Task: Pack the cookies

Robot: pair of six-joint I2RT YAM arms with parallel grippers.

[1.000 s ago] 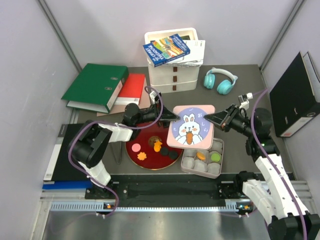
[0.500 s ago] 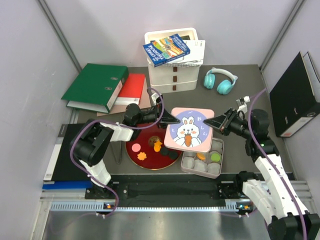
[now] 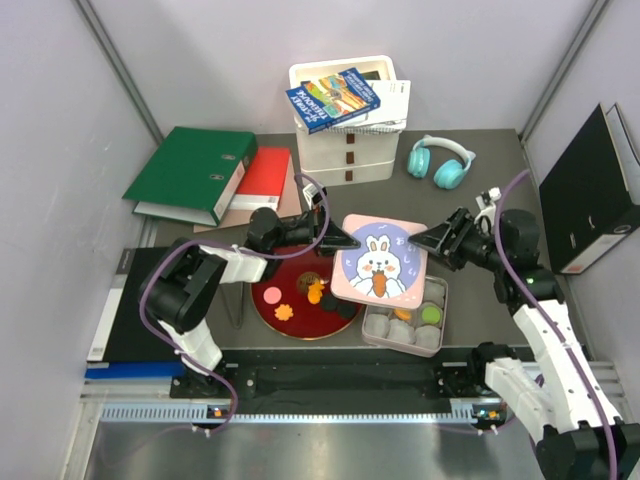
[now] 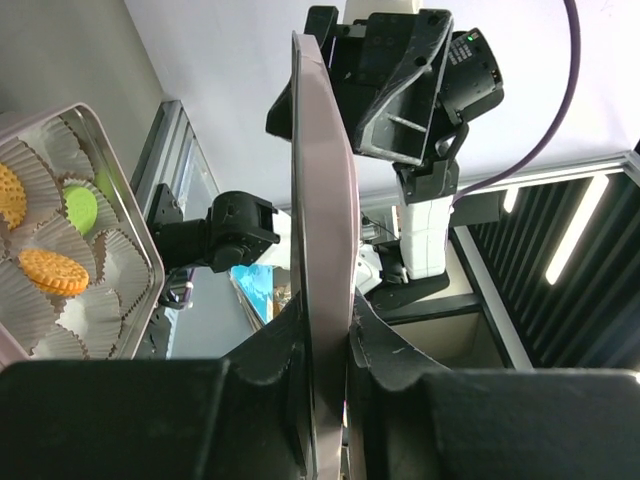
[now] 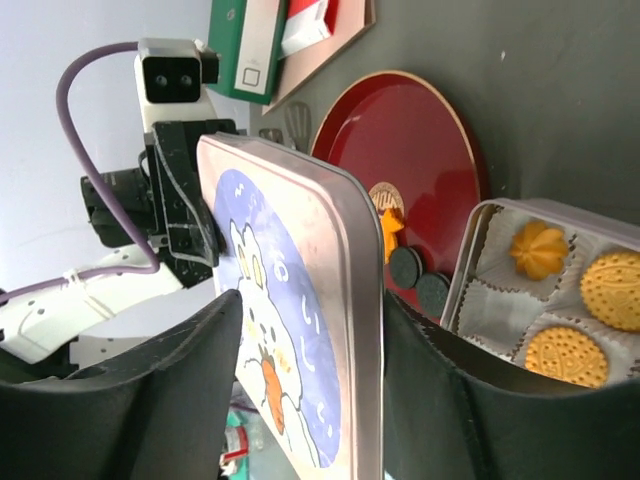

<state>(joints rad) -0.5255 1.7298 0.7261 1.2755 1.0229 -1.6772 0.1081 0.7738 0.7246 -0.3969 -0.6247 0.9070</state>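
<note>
The pink bunny lid (image 3: 380, 258) hangs tilted over the open tin (image 3: 443, 296). My left gripper (image 3: 345, 238) is shut on its left edge and my right gripper (image 3: 425, 243) is opening at its right rim. The lid shows edge-on in the left wrist view (image 4: 322, 200) and face-on in the right wrist view (image 5: 290, 300). Cookies lie on the red plate (image 3: 298, 272): pink (image 3: 272, 294), orange flower (image 3: 284, 312), orange (image 3: 316, 292), dark ones (image 5: 405, 265). The tin's paper cups hold orange cookies (image 5: 610, 290) and a green cookie (image 3: 431, 316).
A green binder (image 3: 190, 172) and red book (image 3: 264, 175) lie at the back left. White stacked boxes (image 3: 350, 145) with books on top stand at the back, teal headphones (image 3: 440, 160) beside them. A black binder (image 3: 590, 190) stands at the right.
The lid has barely moved, so it still covers part of the tin's far half.
</note>
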